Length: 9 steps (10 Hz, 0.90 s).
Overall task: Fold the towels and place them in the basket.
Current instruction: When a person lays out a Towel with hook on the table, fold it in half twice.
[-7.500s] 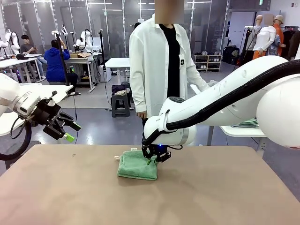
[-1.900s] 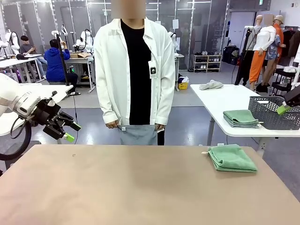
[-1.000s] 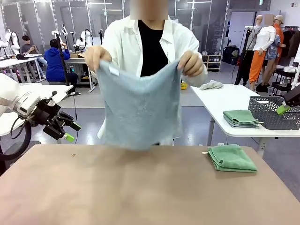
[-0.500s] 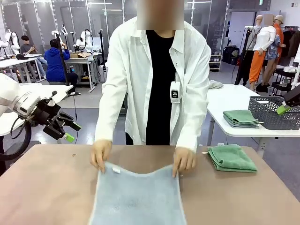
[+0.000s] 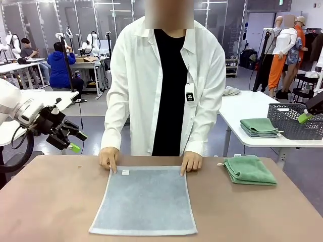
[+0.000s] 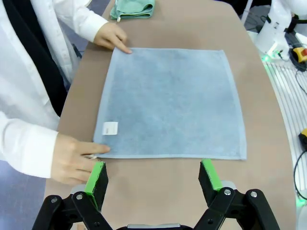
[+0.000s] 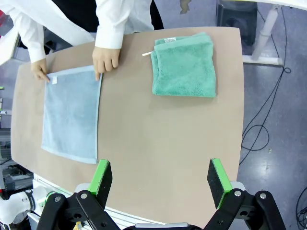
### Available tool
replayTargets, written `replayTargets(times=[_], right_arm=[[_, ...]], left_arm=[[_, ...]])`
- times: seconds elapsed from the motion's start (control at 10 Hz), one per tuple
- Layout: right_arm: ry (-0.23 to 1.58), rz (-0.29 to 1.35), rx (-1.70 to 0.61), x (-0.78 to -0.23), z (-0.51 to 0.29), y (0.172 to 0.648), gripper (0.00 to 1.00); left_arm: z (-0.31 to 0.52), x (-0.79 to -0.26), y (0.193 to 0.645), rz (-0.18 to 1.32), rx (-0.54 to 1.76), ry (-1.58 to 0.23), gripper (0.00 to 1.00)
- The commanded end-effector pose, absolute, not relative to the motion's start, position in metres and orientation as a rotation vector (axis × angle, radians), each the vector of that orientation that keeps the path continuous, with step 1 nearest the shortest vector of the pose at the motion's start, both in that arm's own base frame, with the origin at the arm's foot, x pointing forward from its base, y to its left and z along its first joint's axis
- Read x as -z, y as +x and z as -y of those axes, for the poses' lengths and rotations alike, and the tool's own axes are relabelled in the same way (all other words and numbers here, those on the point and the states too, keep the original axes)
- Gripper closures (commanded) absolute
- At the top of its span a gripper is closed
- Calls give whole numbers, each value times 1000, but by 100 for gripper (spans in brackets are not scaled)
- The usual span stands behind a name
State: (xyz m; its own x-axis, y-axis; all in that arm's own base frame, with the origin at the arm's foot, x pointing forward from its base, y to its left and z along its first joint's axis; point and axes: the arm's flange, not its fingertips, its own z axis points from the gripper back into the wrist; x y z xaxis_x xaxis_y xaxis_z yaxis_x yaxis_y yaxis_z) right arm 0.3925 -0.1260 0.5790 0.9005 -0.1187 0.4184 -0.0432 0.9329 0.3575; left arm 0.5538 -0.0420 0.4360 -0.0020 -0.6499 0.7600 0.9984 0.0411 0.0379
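As hands press its corners, blue towel flat, green towel folded

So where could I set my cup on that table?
Bare table lies between the light blue towel and the folded green towel, on the blue towel's other side, and nearer the robot than the green one. The far edge is crowded: the person's hands hold the blue towel's corners.

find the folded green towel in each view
Front view: green towel on the right side of the table, near its far edge.
Left wrist view: green towel at the top edge, left of centre.
Right wrist view: green towel in the upper middle.
Shared landmark: the spread light blue towel beside it.
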Motion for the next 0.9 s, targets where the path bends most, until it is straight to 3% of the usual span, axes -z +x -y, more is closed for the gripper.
replayTargets(times=[0.0,0.6,0.8], right_arm=[[379,451,47,-581,125,392,0],[369,451,40,-579,126,393,0],[279,512,-171,-598,98,393,0]], left_arm=[[42,-437,554,715,1442,-631,4],[42,-436,554,713,1441,-631,4],[58,-472,540,720,1506,-480,4]])
